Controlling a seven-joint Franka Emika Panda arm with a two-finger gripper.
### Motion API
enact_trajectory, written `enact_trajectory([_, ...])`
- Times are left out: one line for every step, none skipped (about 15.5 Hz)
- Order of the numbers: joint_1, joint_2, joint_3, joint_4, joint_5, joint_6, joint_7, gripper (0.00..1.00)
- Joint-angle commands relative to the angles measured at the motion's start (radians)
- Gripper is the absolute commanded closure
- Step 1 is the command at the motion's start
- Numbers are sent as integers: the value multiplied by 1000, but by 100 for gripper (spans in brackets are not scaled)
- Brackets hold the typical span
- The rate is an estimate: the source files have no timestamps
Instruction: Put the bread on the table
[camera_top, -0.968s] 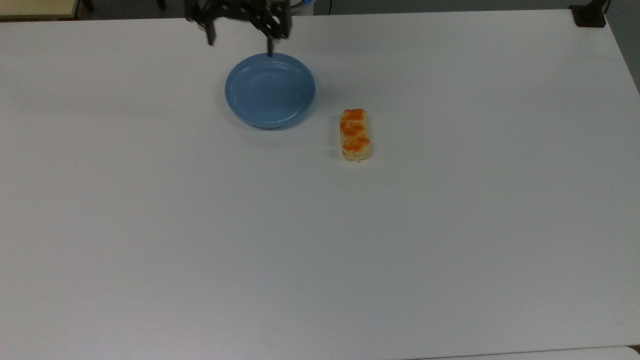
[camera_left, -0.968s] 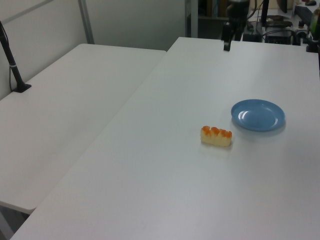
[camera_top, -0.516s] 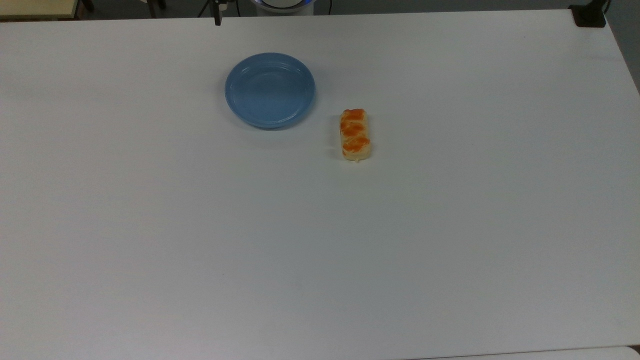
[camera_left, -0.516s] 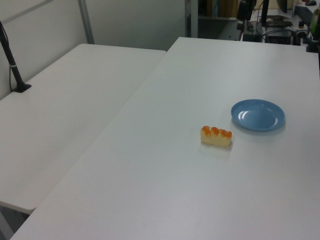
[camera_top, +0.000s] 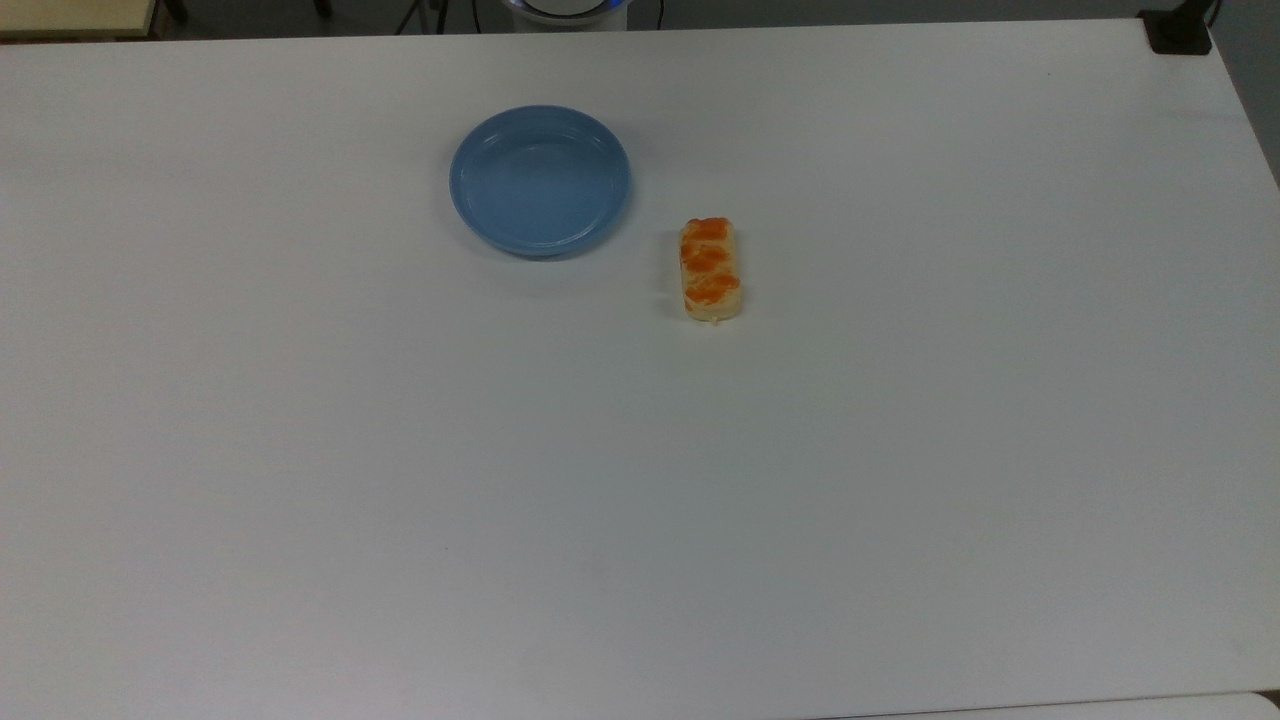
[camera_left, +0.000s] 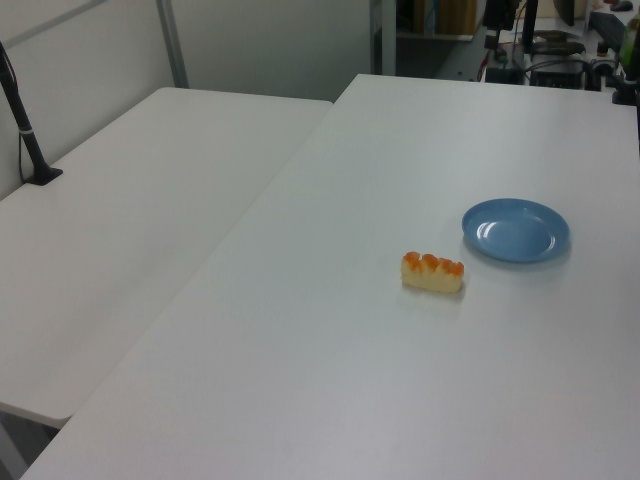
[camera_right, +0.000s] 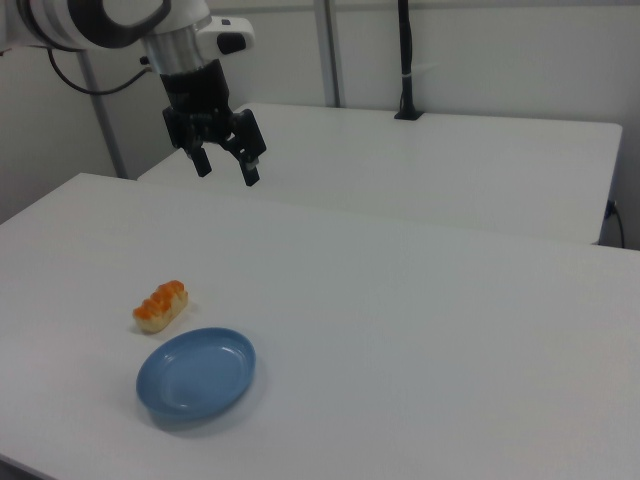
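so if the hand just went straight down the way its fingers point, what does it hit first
Probably bare table. In the right view the open hand hangs high with fingers pointing down, apart from the bread and blue plate, though depth is unclear.

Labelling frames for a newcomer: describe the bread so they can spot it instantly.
Start at the big white table and find the round blue plate. The bread lies on the bare tabletop just off the plate's rim, at the top view's right, not touching it. It is a small oblong pale-yellow loaf with three glossy orange bumps.
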Motion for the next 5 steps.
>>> enact_trajectory([10, 3, -6, 15, -10, -26, 23, 0])
enact_trajectory([11, 4, -6, 15, -11, -28, 22, 0])
enact_trajectory([11, 2, -6, 15, -10, -31, 23, 0])
enact_trajectory([13, 0, -6, 15, -10, -32, 23, 0])
enact_trajectory([13, 0, -6, 15, -10, -34, 28, 0])
